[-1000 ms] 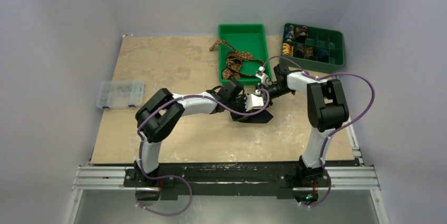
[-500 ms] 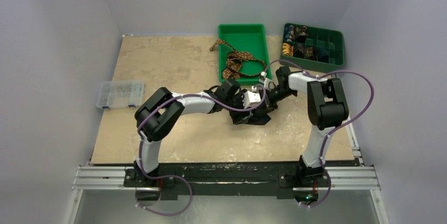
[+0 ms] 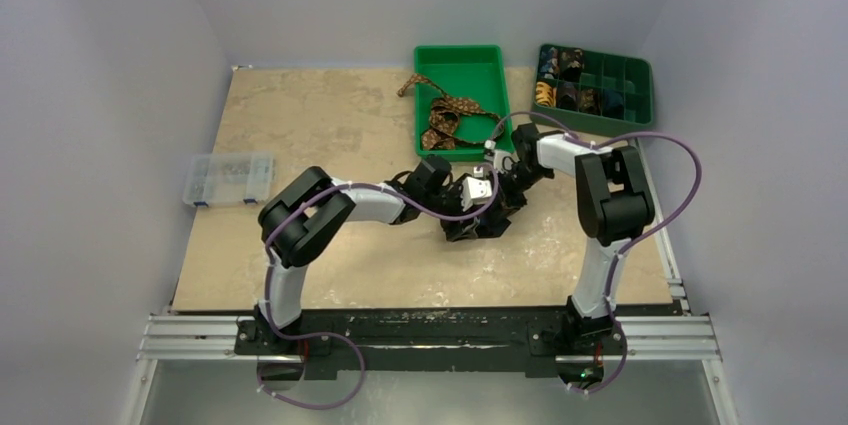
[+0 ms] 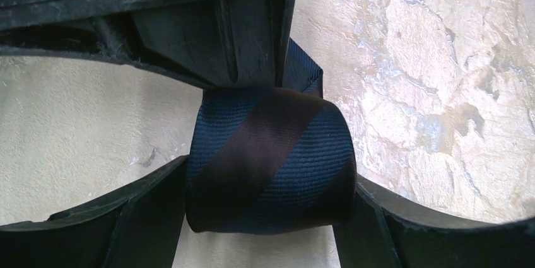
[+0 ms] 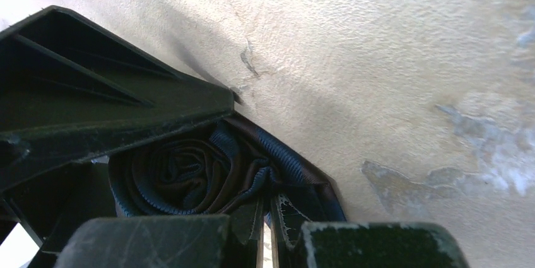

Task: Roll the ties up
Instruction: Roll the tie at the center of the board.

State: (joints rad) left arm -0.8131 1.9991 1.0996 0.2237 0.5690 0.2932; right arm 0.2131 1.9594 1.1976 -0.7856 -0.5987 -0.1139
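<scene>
A dark navy tie (image 4: 271, 154) with a broad brown stripe is rolled into a coil on the table, mid-table in the top view (image 3: 478, 229). My left gripper (image 4: 268, 217) straddles the coil, and both fingers touch its sides. In the right wrist view the coil's spiral end (image 5: 183, 180) faces the camera. My right gripper (image 5: 268, 230) is shut, pinching a fold of the outer layer at the coil's edge. Its fingers (image 4: 240, 28) show above the coil in the left wrist view. A brown patterned tie (image 3: 445, 115) lies loose, half in the green bin (image 3: 460, 53).
A dark green compartment tray (image 3: 640, 95) at the back right holds several rolled ties. A clear plastic box (image 3: 228, 178) sits at the table's left edge. Purple cables loop over both arms. The two grippers crowd together at mid-table.
My left jaws have widened around the coil. The right jaws have closed on its outer fold. Both grippers and the coil have shifted slightly toward the bases.
</scene>
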